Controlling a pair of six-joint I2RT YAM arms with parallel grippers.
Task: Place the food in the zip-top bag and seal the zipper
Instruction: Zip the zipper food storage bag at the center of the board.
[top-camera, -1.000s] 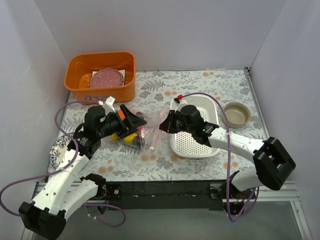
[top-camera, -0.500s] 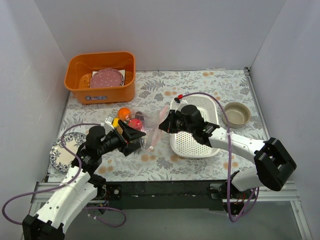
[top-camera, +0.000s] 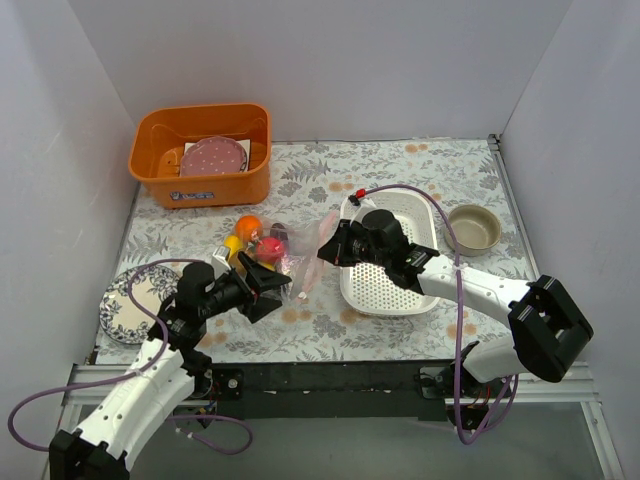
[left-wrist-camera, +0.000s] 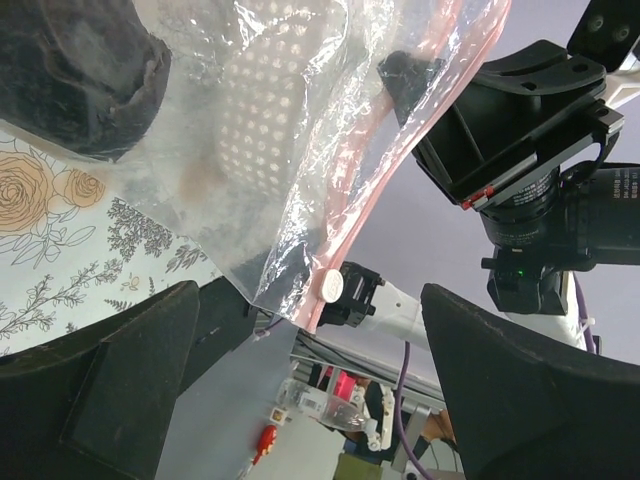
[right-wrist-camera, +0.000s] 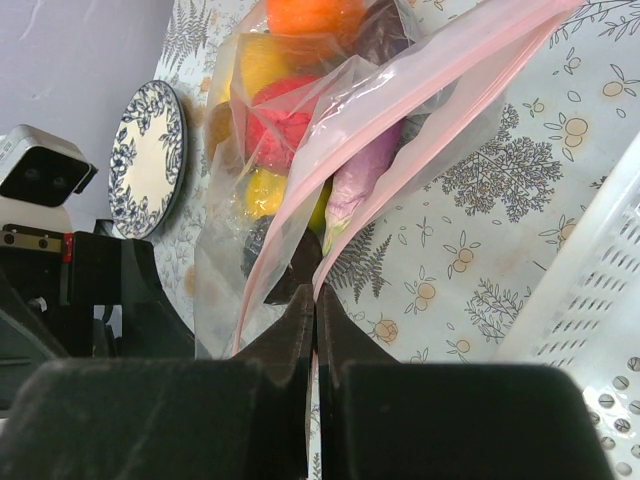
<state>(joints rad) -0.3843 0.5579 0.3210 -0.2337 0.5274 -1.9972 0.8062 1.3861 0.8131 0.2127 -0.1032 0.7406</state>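
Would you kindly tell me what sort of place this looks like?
Probably a robotics lab test cell: plain white partition walls, a floral-patterned tablecloth, and small coloured toy fruits and vegetables as props.

The clear zip-top bag (top-camera: 303, 262) sagged on the surface, holding colourful food (top-camera: 258, 243); its pink zipper (right-wrist-camera: 450, 110) stood parted.

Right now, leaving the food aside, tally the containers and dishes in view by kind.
Plates: 2 (pink speckled plate, blue patterned plate)
Orange bin: 1
White basket: 1
Bowl: 1
Zip-top bag: 1
Total: 6
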